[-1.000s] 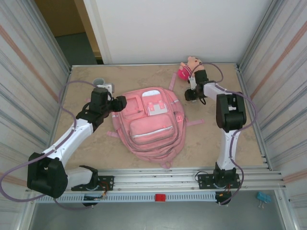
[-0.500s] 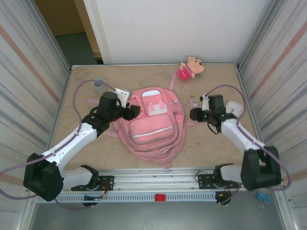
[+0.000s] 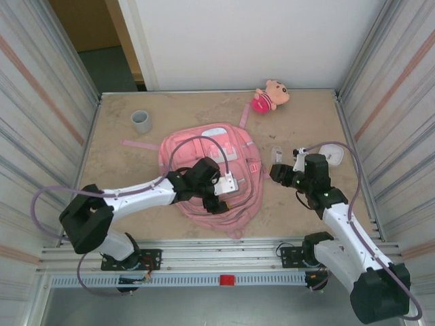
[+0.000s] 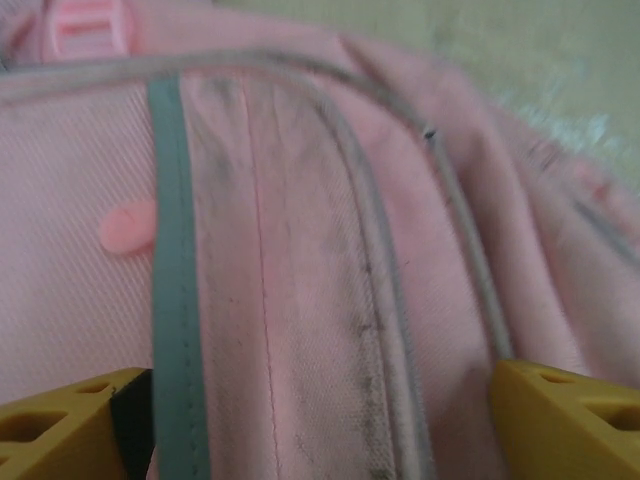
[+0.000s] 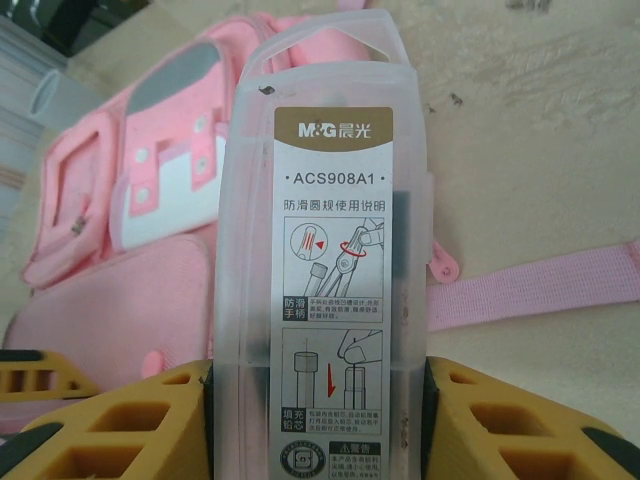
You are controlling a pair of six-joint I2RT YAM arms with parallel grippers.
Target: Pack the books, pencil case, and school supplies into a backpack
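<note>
Two weak spots stand out. The right tool (image 5: 320,405) is clamped on a clear supply case (image 5: 335,230) by its lower end alone, so most of the labelled plastic stands free above the fingers. Smooth walls and a long overhang mean a quick swing or a knock on fabric could make the case pivot or slide out. It hangs well above the desk (image 3: 136,204) at the 3 o'clock edge of the backpack (image 3: 228,139), which lies flat in the middle with its front pockets up.

No gap into the main compartment can be made out, so the case may have nowhere to go yet. The left tool (image 4: 320,410) hangs low over a front pocket toward 6 o'clock, fingers spread wide with only pink cloth and a grey zip band below them. Closing there would likely pinch loose fabric, not a zip pull, and lifting it would drag the whole bag toward the other arm.

Both arms work close at that 3 o'clock side, so a reach inward by either risks a collision. A loose strap (image 5: 540,285) lies just beyond the case and could snag it.
</note>
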